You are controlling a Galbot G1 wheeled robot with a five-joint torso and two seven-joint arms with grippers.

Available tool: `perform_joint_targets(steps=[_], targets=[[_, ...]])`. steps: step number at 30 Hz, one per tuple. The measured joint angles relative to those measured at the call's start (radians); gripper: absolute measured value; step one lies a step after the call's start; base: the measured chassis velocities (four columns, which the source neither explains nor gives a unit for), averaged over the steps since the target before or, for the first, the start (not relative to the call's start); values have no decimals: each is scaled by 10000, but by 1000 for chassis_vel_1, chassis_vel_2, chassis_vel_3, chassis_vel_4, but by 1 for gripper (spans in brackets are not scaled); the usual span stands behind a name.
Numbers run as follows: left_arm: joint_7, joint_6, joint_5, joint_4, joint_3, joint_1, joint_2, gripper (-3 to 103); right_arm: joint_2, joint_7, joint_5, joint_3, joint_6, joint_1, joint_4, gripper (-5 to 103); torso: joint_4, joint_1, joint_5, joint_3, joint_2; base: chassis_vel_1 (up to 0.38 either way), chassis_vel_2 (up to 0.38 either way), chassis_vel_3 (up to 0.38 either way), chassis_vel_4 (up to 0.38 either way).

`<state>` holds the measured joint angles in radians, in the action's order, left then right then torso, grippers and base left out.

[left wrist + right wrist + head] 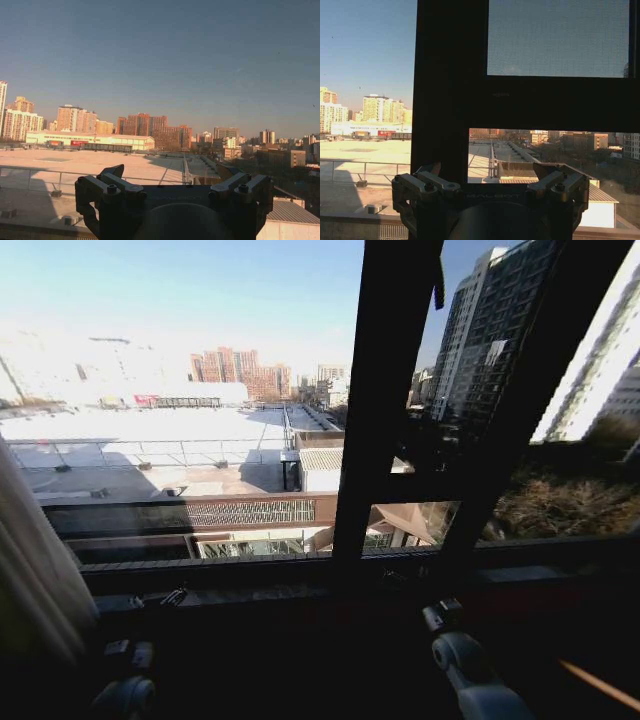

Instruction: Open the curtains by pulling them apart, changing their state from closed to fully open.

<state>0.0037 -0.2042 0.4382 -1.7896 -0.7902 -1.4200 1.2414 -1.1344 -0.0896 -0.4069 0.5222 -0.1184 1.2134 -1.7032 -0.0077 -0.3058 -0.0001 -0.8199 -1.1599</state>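
A pleated sheer cream curtain [35, 570] hangs bunched at the far left edge of the head view, leaving the glass uncovered. My left gripper [128, 655] sits low just right of that fabric, apart from it. In the left wrist view the left gripper [170, 172] is open, with only sky and rooftops between its fingers. My right gripper [443, 617] is low at centre right, at the sill. In the right wrist view the right gripper [489, 170] is also open and faces the dark window mullion [450, 85].
A dark window frame [390, 390] with a slanted second bar [530, 390] crosses the glass. A dark sill [300, 580] runs in front of both arms. An insect screen [557, 37] covers the upper right pane.
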Motion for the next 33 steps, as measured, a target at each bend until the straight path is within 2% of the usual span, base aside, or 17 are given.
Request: perform_joint_targets(steps=[33], targets=[[-1, 4, 1, 1, -1, 1, -2, 100, 0, 0, 0, 1, 0, 0, 0, 100, 1, 0, -2, 0, -1, -348, -345, 352, 356]])
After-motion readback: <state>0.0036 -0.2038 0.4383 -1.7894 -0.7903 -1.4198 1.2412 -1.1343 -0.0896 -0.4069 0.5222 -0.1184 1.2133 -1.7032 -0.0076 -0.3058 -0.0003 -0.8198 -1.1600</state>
